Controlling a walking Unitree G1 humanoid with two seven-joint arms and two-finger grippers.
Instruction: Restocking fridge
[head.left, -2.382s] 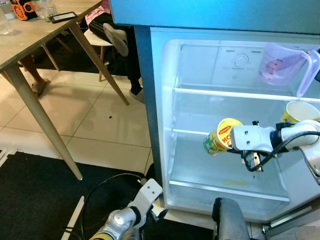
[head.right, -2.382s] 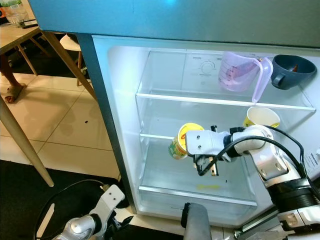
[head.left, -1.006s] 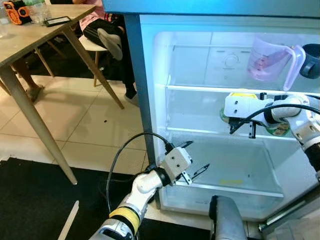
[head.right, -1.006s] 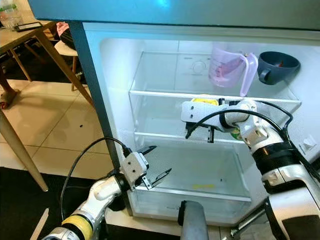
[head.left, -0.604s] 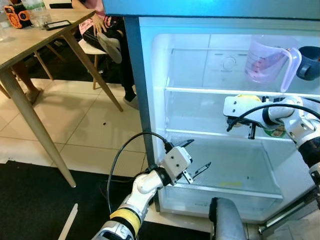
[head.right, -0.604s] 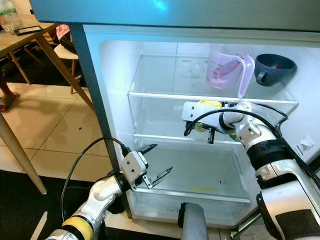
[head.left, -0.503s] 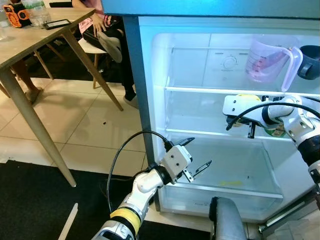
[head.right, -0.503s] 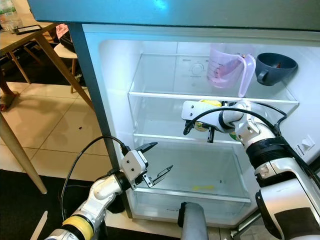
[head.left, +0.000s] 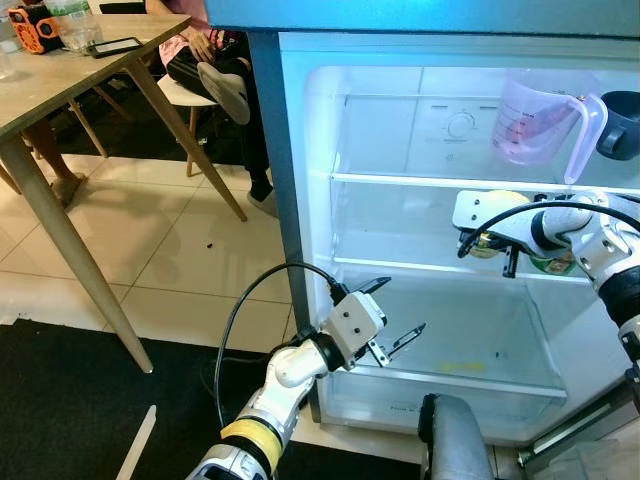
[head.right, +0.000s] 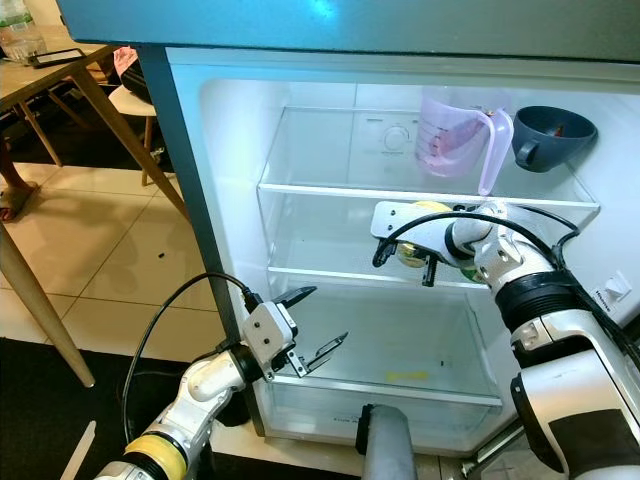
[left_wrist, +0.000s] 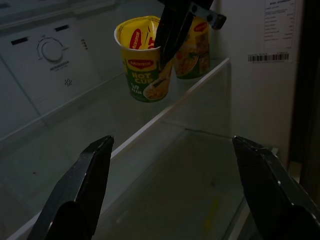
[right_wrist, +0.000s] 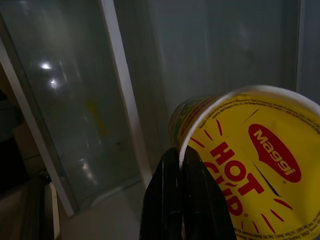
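The fridge stands open before me. A yellow Maggi noodle cup stands on the glass middle shelf, slightly tilted. My right gripper is shut on its rim, reaching in from the right. A second noodle cup stands just behind it, further right on the same shelf. My left gripper hangs open in front of the bottom compartment, with nothing between its fingers.
A clear measuring jug and a dark cup sit on the top shelf. A wooden table and a seated person are to the left, across a tiled floor. A black mat lies below.
My right gripper has shifted deeper into the fridge, and the noodle cup now sits on the middle shelf. The left gripper has moved well up.
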